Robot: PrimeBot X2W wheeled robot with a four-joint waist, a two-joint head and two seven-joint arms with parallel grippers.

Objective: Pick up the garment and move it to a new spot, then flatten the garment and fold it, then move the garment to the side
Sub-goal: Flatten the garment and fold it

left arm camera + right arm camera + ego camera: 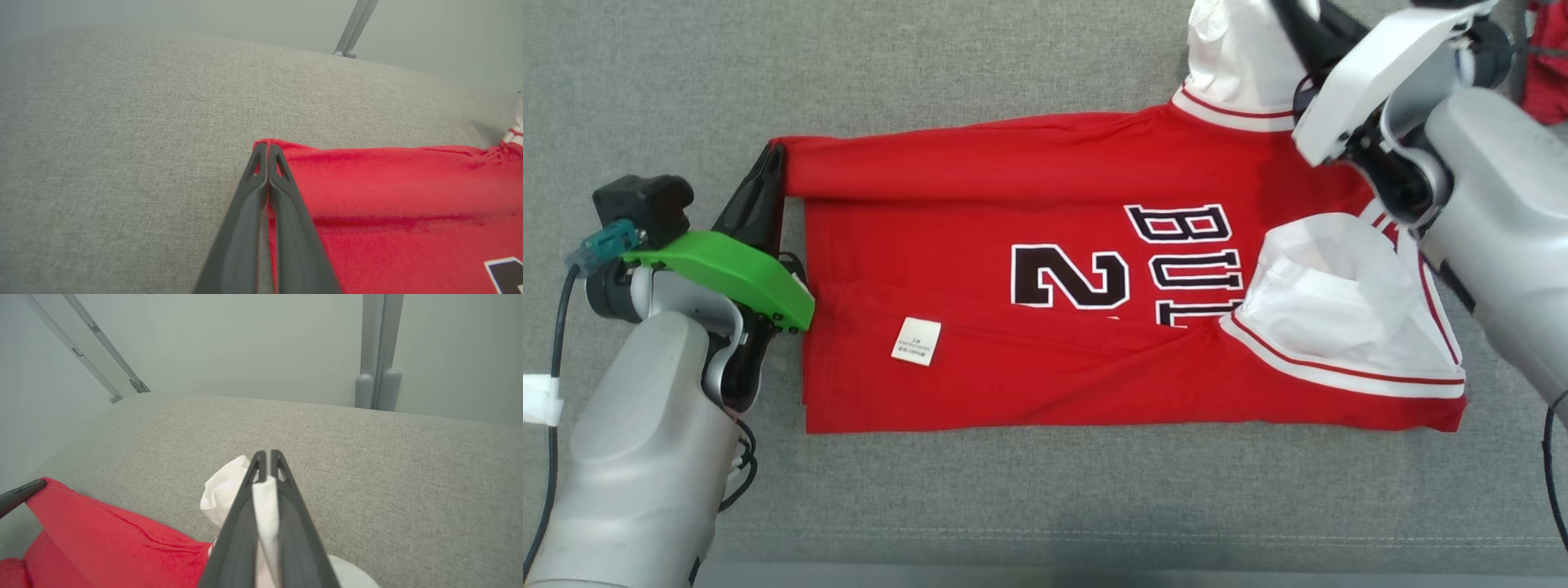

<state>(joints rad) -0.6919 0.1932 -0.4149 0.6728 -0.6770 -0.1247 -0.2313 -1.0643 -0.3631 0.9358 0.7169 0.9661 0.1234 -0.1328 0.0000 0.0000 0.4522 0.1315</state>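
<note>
Red garment [1045, 327] lies mostly flat on the grey fabric surface [1013, 73], centre of the head view, long axis 9 to 3 o'clock. Its 12 o'clock edge is folded over toward the middle as a long band. Black-and-white print "2" and "BUL" faces up, and a small white label [916, 340] sits at 7 o'clock of the print.

Left gripper [774, 157] is at 9 o'clock, fingers pressed together and pinching the hem corner of the folded band; left wrist view shows the tips [267, 149] clamped on red cloth.

Right gripper [269, 457] is at 1 o'clock, fingers narrow and nipping the white sleeve [1233, 49], with white fabric squeezed between them. The second white sleeve [1331, 302] lies flat at 3 o'clock.

Another red item [1547, 57] is at the 2 o'clock corner, apart from the garment.
</note>
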